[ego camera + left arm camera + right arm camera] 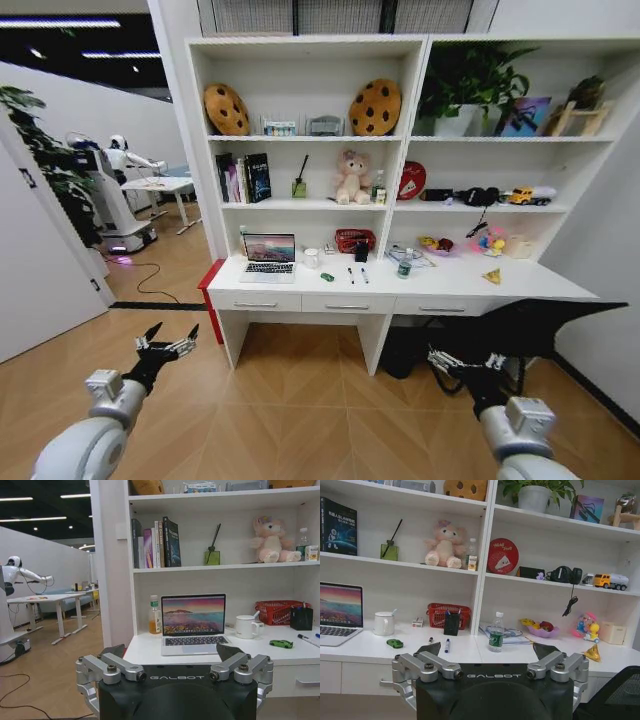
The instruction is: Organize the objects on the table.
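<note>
Nearest the camera, two claws are held level above counter height, well short of the counter [520,283]. The left claw [172,336] is sitting with its fingers spread apart, holding nothing; the right claw [466,362] is matching it, fingers splayed and empty, just in front of a black chair [540,325].

Moving out to the counter, with the laptop [269,255] as our marker: one silver laptop is standing open near the counter's left end, screen lit. Just right of it, one white mug [247,626] is sitting. In front of the mug, one small green item [281,643] is lying near the counter's front edge. Further right of the laptop, two dark pens [447,645] are lying side by side. Behind them, one red mesh basket [447,614] is resting against the back wall, with a black holder [452,623] in front of it. One clear water bottle [495,633] is standing further right again.
</note>
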